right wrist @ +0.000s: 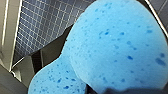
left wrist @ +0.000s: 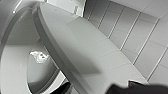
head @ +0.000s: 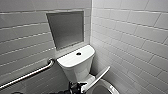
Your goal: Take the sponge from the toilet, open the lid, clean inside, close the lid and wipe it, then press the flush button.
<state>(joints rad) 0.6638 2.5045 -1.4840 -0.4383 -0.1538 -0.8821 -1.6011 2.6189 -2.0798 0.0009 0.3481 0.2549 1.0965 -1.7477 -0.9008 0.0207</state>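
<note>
The white toilet [head: 76,62] stands in the corner, with the small dark flush button [head: 78,53] in the middle of its tank top. The lid [head: 98,78] is tilted, roughly half raised over the bowl [head: 106,90]. My left gripper [head: 75,87] is at the lid's near edge. In the left wrist view the lid [left wrist: 82,47] crosses the picture above the seat and bowl [left wrist: 15,65], and its edge runs between the open left gripper's [left wrist: 98,88] dark fingers [left wrist: 66,87]. The bright blue sponge [right wrist: 112,47] looms close in the right wrist view, with my right gripper shut on it.
A metal grab bar [head: 30,74] slants along the left tiled wall. A grey recessed panel [head: 66,28] sits above the tank. The right tiled wall [head: 135,45] runs close beside the toilet. Dark blue floor tiles [right wrist: 45,22] lie behind the sponge.
</note>
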